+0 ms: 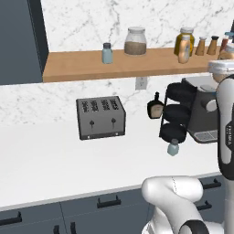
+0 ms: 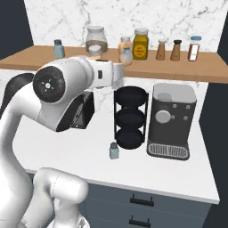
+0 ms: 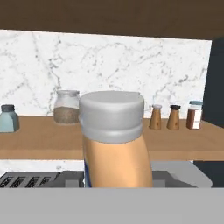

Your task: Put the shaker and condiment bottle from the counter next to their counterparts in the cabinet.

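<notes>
The condiment bottle (image 3: 114, 140), amber-orange with a pale grey cap, stands upright close in front of the hand camera, and my gripper (image 2: 123, 67) is shut on it. My fingertips show on either side of its body. I hold it at shelf height, out in front of the cabinet (image 3: 39, 140), a long wooden shelf (image 1: 77, 66). Its counterpart bottle (image 1: 184, 52) stands on the shelf in front of a yellow bottle. The shaker (image 1: 173, 147) (image 2: 114, 151), pale blue-grey with a dark cap, stands on the counter by the black rack. Its counterpart shaker (image 1: 107, 53) (image 2: 58, 48) (image 3: 8, 119) is at the shelf's left.
On the counter are a toaster (image 1: 100, 118), a black three-tier rack (image 2: 130, 120), a coffee machine (image 2: 171, 120) and a squat dark bottle (image 1: 156, 108). The shelf also carries a glass jar (image 1: 135, 42), a yellow bottle (image 2: 140, 44) and slim spice bottles (image 2: 168, 50).
</notes>
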You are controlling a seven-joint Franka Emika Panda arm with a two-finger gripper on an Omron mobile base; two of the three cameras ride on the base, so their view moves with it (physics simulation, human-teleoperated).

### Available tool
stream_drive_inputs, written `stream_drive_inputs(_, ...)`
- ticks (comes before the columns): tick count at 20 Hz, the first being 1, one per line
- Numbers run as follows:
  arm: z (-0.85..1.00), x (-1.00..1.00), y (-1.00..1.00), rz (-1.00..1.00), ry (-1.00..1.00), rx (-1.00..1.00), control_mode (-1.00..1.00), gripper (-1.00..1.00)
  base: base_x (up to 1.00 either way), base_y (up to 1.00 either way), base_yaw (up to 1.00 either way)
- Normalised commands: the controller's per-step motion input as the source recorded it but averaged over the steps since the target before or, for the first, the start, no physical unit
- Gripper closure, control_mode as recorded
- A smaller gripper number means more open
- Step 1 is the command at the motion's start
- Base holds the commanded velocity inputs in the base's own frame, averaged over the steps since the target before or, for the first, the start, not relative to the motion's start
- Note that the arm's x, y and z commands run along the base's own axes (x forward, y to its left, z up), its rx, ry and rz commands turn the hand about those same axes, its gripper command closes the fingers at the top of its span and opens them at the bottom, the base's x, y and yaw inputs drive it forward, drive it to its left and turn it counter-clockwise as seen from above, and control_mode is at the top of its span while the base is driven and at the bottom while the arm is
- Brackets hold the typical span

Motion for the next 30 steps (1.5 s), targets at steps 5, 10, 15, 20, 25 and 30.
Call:
stream_drive_inputs(5,0.08,-0.02,0.15,-0.05,0.02,-0.12,-1.00,1.00,0.00,0.00,0.00)
stream_drive_inputs(10,-0.44,0.03,0.86,-0.24,-0.13,0.05,-1.00,1.00,0.00,0.00,0.00)
stream_drive_inputs(15,0.05,0.30,0.81,-0.24,-0.08,0.07,-1.00,1.00,0.00,0.00,0.00)
stream_drive_inputs(20,0.03,0.26,0.18,-0.07,0.05,0.00,-1.00,1.00,0.00,0.00,0.00)
stream_drive_inputs(25,0.16,0.62,0.00,-0.01,0.06,0.00,-1.00,1.00,0.00,0.00,0.00)
stream_drive_inputs(30,0.15,0.56,0.02,-0.03,0.06,-0.02,-1.00,1.00,0.00,0.00,0.00)
